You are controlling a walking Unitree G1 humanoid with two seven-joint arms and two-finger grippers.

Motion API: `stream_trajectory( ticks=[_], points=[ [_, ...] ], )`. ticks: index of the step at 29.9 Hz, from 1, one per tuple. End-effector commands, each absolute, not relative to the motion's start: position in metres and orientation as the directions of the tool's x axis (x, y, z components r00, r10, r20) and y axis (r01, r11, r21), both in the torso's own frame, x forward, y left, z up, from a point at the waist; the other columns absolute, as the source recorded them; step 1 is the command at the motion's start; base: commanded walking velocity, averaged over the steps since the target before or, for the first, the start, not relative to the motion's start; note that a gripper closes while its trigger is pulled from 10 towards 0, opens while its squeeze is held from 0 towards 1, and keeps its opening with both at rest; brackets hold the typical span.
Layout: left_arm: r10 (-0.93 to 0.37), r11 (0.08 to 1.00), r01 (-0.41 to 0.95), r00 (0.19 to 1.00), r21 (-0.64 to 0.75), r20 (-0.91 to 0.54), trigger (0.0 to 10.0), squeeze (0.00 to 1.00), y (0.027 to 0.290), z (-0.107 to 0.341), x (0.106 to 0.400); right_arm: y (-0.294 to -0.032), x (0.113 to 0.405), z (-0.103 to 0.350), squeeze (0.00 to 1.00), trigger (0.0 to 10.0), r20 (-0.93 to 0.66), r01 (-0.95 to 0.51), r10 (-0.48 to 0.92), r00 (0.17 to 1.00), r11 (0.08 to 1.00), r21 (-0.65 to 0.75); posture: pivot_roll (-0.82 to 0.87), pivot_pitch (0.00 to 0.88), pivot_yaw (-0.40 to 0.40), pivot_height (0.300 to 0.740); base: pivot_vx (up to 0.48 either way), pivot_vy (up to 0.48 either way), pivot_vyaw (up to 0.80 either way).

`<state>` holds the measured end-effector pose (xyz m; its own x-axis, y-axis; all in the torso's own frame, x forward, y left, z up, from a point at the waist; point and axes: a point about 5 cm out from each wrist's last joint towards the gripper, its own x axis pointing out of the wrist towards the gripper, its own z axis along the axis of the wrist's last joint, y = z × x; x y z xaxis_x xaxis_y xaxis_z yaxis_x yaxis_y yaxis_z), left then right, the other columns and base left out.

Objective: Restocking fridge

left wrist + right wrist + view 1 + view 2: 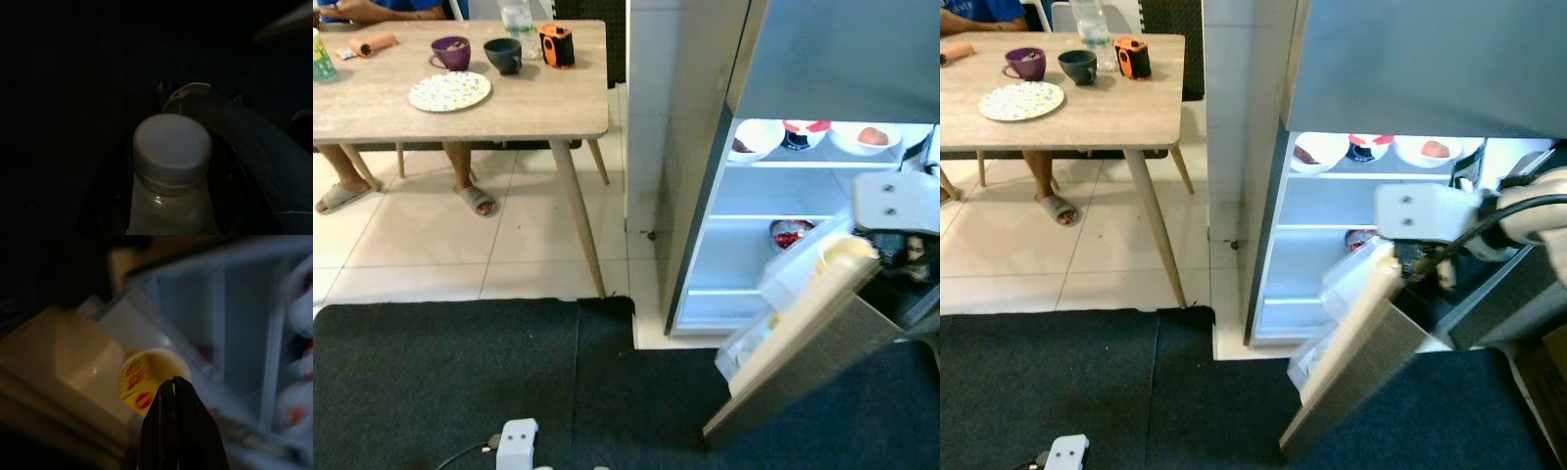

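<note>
White-capped bottle (168,166) sits close before the left wrist camera in deep shade; whether the left gripper grips it cannot be told. Right gripper (175,384), fingers pressed together and empty, reaches over the half-open fridge door (1356,357), just beside a yellow cup (146,382) in the door shelf. Fridge (803,196) is lit, bowls (871,139) on its top shelf; table (460,98) with dishes stands well apart.

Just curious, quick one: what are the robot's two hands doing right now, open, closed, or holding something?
Left gripper: holding a white-capped bottle, seen in its dark wrist view.
Right gripper: fingers closed together, holding nothing, by the open fridge door.
</note>
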<state>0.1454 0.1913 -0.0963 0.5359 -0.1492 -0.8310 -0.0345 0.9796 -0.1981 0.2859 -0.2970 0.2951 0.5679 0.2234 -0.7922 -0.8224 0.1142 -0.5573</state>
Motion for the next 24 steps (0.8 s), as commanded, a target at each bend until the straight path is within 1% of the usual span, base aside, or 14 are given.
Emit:
stream_trajectory(
  ticks=[1, 3, 5, 6, 9, 11, 13, 14, 16, 17, 19, 20, 22, 24],
  points=[
    [-0.194, 0.970, -0.040, 0.476, -0.242, -0.858, 10.0, 0.00, 0.177, -0.104, 0.128, -0.314, 0.279, 0.293, 0.00, 10.0, -0.829, -0.843, 0.164, 0.535, 0.162, -0.513, -0.13, 0.127, -0.047, 0.740, 0.000, 0.000, 0.00],
    [-0.195, 0.969, -0.040, 0.475, -0.242, -0.858, 10.0, 0.00, 0.177, -0.105, 0.127, -0.339, 0.270, 0.299, 0.00, 10.0, -0.843, -0.831, 0.058, 0.535, 0.217, -0.513, -0.15, 0.132, -0.054, 0.740, 0.000, 0.000, 0.00],
    [-0.195, 0.969, -0.040, 0.473, -0.242, -0.859, 10.0, 0.00, 0.177, -0.105, 0.127, -0.357, 0.264, 0.305, 0.00, 10.0, -0.837, -0.804, -0.032, 0.546, 0.261, -0.534, -0.16, 0.132, -0.053, 0.740, 0.000, 0.000, 0.00],
    [-0.195, 0.969, -0.040, 0.473, -0.242, -0.859, 10.0, 0.00, 0.177, -0.105, 0.127, -0.357, 0.264, 0.305, 0.00, 10.0, -0.837, -0.804, -0.032, 0.546, 0.261, -0.534, -0.16, 0.132, -0.053, 0.740, 0.000, 0.000, 0.00],
    [-0.198, 0.969, -0.038, 0.472, -0.244, -0.859, 10.0, 0.00, 0.176, -0.105, 0.127, -0.373, 0.258, 0.308, 0.00, 10.0, -0.819, -0.765, -0.123, 0.560, 0.304, -0.568, -0.16, 0.132, -0.053, 0.740, 0.000, 0.000, 0.00],
    [-0.198, 0.969, -0.037, 0.473, -0.245, -0.859, 10.0, 0.00, 0.176, -0.105, 0.127, -0.374, 0.258, 0.308, 0.00, 10.0, -0.815, -0.759, -0.128, 0.565, 0.307, -0.575, -0.16, 0.132, -0.053, 0.740, 0.000, 0.000, 0.00],
    [-0.201, 0.968, -0.036, 0.475, -0.247, -0.857, 10.0, 0.00, 0.175, -0.104, 0.128, -0.365, 0.262, 0.306, 0.00, 10.0, -0.792, -0.747, -0.050, 0.608, 0.300, -0.592, -0.16, 0.132, -0.050, 0.740, 0.000, 0.000, 0.00],
    [-0.201, 0.968, -0.036, 0.477, -0.248, -0.856, 10.0, 0.00, 0.175, -0.104, 0.129, -0.356, 0.265, 0.304, 0.00, 10.0, -0.785, -0.755, 0.019, 0.619, 0.291, -0.588, -0.16, 0.132, -0.050, 0.740, 0.000, 0.000, 0.00],
    [-0.200, 0.968, -0.037, 0.479, -0.247, -0.854, 10.0, 0.00, 0.175, -0.104, 0.130, -0.329, 0.270, 0.297, 0.00, 10.0, -0.764, -0.788, 0.214, 0.609, 0.266, -0.555, -0.15, 0.132, -0.048, 0.740, 0.000, 0.000, 0.00],
    [-0.199, 0.968, -0.037, 0.480, -0.247, -0.854, 10.0, 0.00, 0.176, -0.104, 0.130, -0.321, 0.270, 0.295, 0.00, 10.0, -0.753, -0.799, 0.270, 0.600, 0.256, -0.544, -0.15, 0.132, -0.048, 0.740, 0.000, 0.000, 0.00],
    [-0.199, 0.968, -0.038, 0.480, -0.247, -0.854, 10.0, 0.00, 0.176, -0.104, 0.130, -0.317, 0.270, 0.293, 0.00, 10.0, -0.746, -0.804, 0.303, 0.594, 0.251, -0.538, -0.15, 0.132, -0.048, 0.740, 0.000, 0.000, 0.00],
    [-0.195, 0.969, -0.039, 0.481, -0.242, -0.855, 10.0, 0.00, 0.178, -0.104, 0.130, -0.299, 0.273, 0.281, 0.00, 10.0, -0.702, -0.816, 0.418, 0.576, 0.243, -0.524, -0.15, 0.131, -0.046, 0.740, 0.000, 0.000, 0.00],
    [-0.190, 0.971, -0.040, 0.480, -0.238, -0.856, 10.0, 0.00, 0.180, -0.104, 0.129, -0.285, 0.277, 0.265, 0.00, 10.0, -0.659, -0.822, 0.497, 0.564, 0.263, -0.505, -0.15, 0.131, -0.046, 0.740, 0.000, 0.000, 0.00],
    [-0.188, 0.971, -0.039, 0.480, -0.235, -0.857, 10.0, 0.00, 0.180, -0.104, 0.129, -0.280, 0.280, 0.254, 0.00, 10.0, -0.639, -0.822, 0.523, 0.564, 0.285, -0.492, -0.15, 0.131, -0.046, 0.740, 0.000, 0.000, 0.00]
  ],
)
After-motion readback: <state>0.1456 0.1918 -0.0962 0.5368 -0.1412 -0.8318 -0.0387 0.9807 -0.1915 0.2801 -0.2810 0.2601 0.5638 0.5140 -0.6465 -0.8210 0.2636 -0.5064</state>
